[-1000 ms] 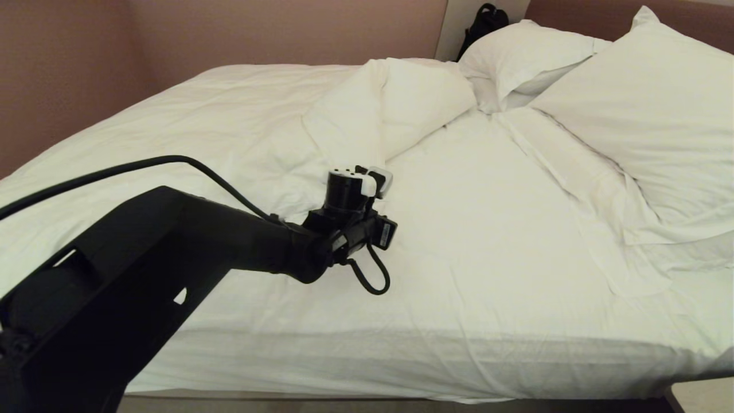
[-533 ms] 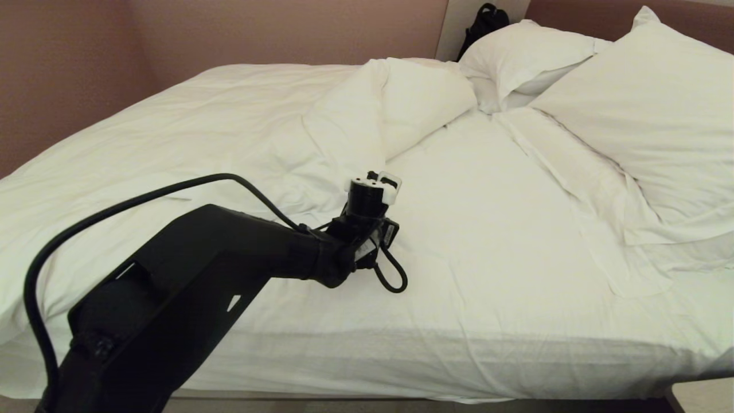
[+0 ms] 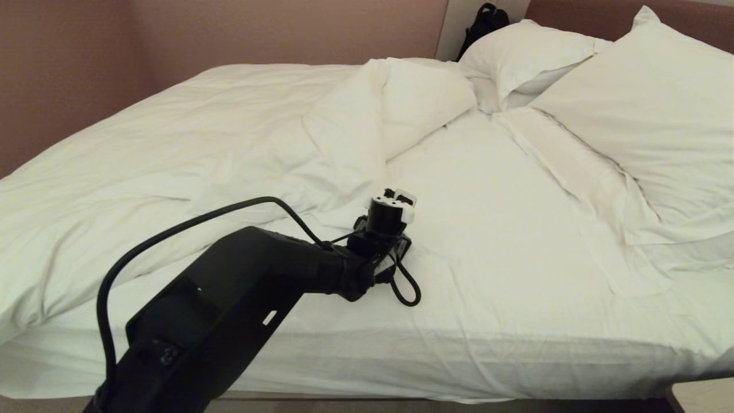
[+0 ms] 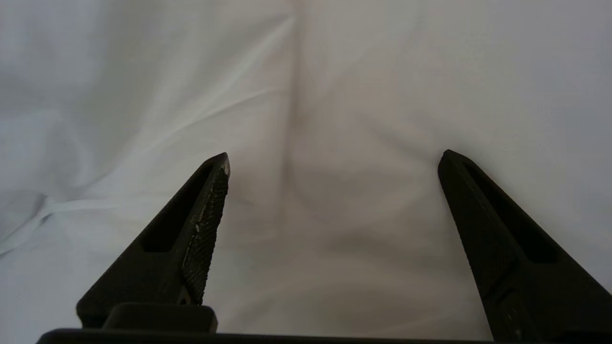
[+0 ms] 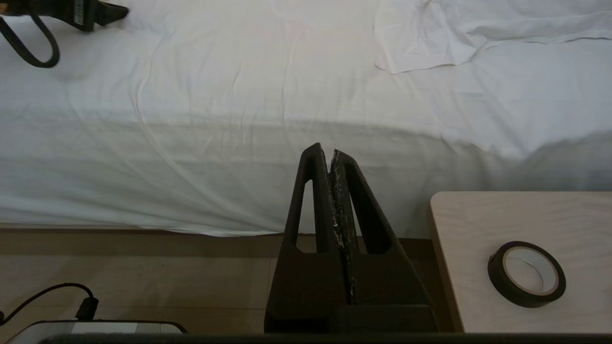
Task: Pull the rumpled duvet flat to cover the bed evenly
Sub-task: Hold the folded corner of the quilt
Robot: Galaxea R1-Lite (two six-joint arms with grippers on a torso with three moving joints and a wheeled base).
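Note:
The white duvet (image 3: 189,143) lies rumpled over the left part of the bed (image 3: 459,361), with one corner folded back in a puffy heap (image 3: 401,97). The fitted sheet (image 3: 493,229) is bare in the middle and on the right. My left arm reaches over the bed, its wrist (image 3: 390,215) just past the duvet's near edge. In the left wrist view my left gripper (image 4: 334,160) is open, pointing at creased white cloth, with nothing between its fingers. My right gripper (image 5: 330,152) is shut and empty, parked low beside the mattress side.
Two plump pillows (image 3: 642,109) sit at the head on the right, with a black bag (image 3: 484,20) behind them. A pale bedside table (image 5: 478,229) with a roll of tape (image 5: 526,273) stands by my right gripper. A cabled device (image 5: 95,327) lies on the floor.
My left arm has swung right and toward the bed's near side, away from the duvet's fold and out over the bare sheet. The right arm has not moved.

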